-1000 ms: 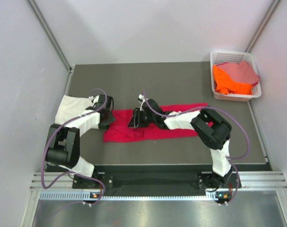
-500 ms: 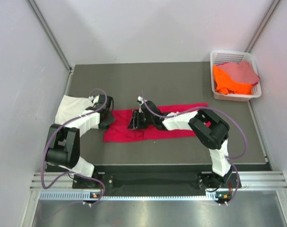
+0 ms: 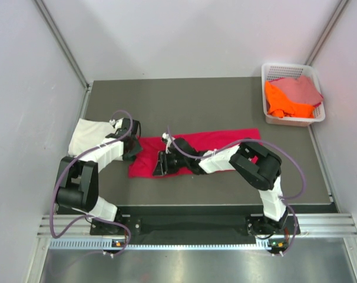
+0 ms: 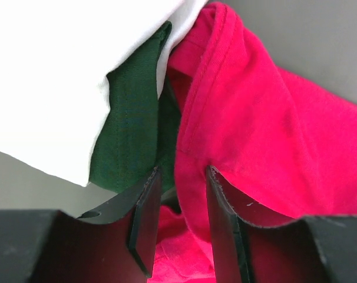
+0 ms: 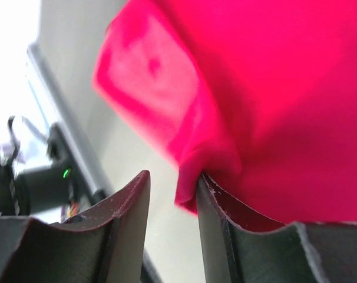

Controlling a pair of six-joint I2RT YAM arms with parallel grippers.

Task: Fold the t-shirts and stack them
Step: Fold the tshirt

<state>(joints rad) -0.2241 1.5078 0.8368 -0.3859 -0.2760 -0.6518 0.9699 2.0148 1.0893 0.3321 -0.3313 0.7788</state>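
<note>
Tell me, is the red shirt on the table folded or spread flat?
Partly folded: the red shirt lies as a long narrow band, bunched at its left end.

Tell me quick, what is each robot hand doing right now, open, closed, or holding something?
Left hand: partly closed, pinching a fold of the red t-shirt.
Right hand: fingers close together at the red shirt's edge; a firm hold cannot be told.

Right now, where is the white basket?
In the top view, the white basket sits at the table's far right corner, holding orange and pink shirts, well apart from the red shirt.
</note>
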